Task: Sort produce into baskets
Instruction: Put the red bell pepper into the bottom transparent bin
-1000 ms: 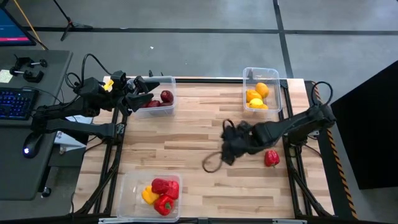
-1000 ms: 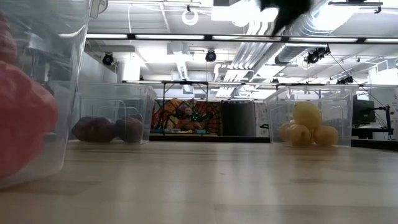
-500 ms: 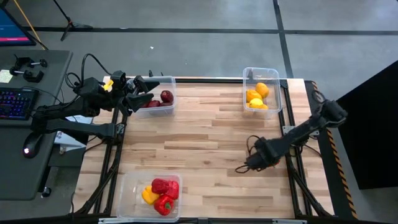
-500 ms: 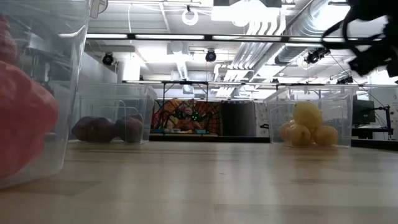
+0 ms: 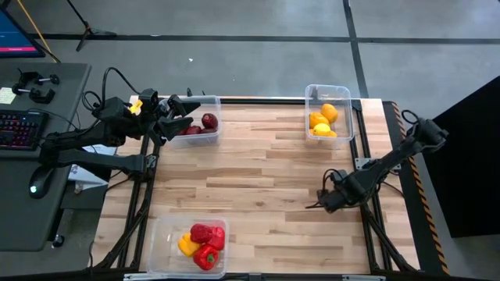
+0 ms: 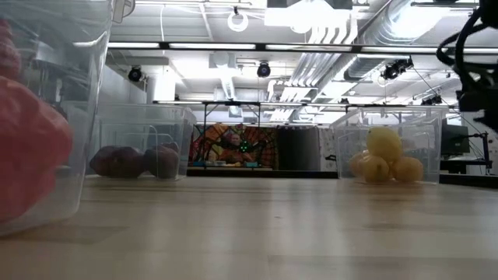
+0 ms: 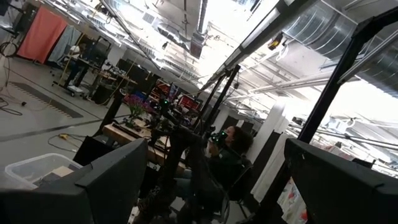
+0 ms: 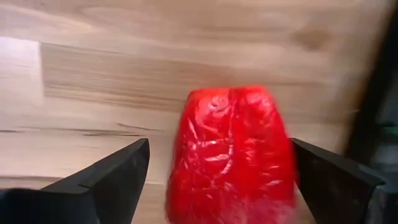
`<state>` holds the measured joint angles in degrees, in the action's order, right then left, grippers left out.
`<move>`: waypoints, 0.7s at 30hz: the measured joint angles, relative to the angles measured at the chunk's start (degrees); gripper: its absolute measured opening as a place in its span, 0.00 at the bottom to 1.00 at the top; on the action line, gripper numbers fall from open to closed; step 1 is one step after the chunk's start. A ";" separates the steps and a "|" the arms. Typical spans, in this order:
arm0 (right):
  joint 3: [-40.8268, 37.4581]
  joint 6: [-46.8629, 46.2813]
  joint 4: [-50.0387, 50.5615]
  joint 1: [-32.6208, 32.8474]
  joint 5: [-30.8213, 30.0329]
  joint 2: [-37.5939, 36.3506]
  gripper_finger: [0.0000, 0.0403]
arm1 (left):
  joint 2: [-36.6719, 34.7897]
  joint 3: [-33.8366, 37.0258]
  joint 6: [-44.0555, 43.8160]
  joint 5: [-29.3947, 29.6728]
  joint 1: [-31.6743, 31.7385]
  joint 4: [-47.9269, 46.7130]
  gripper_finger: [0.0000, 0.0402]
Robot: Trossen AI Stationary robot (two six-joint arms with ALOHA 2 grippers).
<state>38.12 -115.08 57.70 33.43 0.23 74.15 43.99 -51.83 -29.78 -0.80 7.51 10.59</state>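
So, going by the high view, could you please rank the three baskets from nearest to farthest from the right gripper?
Measured from the right gripper:
1. Lemon basket, far right corner.
2. Pepper basket, near left edge.
3. Basket of dark red fruit, far left corner.

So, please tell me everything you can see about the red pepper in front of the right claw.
The glossy red bell pepper has a wrinkled, shiny skin and a blocky, lobed shape. It lies on the pale wooden table, outside every tub. In the right wrist view it sits between the two dark fingers of the right claw, which stand open on either side with a gap to the left one, so nothing grips it. From above, the arm hides it.
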 joint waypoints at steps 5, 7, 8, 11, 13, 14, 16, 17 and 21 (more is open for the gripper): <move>-5.04 -4.60 -8.44 -0.02 -0.13 0.00 0.90 | 0.00 0.00 -0.02 0.00 0.01 0.00 0.91; -6.48 -5.25 -10.40 -0.02 -0.16 -0.01 0.90 | 0.00 -0.01 -0.14 0.00 0.02 -0.01 0.91; -6.82 -5.43 -11.30 -0.02 -0.17 -0.05 0.90 | 0.00 -0.01 -0.15 0.00 0.02 0.00 0.91; -6.87 -5.06 -11.69 0.00 -0.94 -0.07 0.88 | 0.00 -0.01 -0.15 0.00 0.02 0.00 0.91; -5.93 -4.26 -11.26 0.01 -2.48 0.08 0.83 | 0.00 0.00 -0.15 -0.01 0.02 0.00 0.91; -4.93 -3.57 -11.15 -0.02 -3.85 0.09 0.80 | 0.00 -0.01 -0.16 -0.02 0.02 0.00 0.91; -3.04 -1.84 -10.93 -0.04 -5.97 0.04 0.69 | 0.00 -0.01 -0.17 -0.02 0.02 0.00 0.91; -1.99 -0.97 -10.67 -0.02 -7.18 0.07 0.63 | -0.07 0.00 -0.17 -0.08 0.02 -0.01 0.91; 3.19 6.60 -18.24 0.00 -17.43 0.04 0.54 | -1.44 0.00 -0.20 -3.48 0.02 -0.13 0.91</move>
<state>41.31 -108.48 39.46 33.43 -17.20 74.19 42.54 -51.82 -29.98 -4.28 7.53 10.46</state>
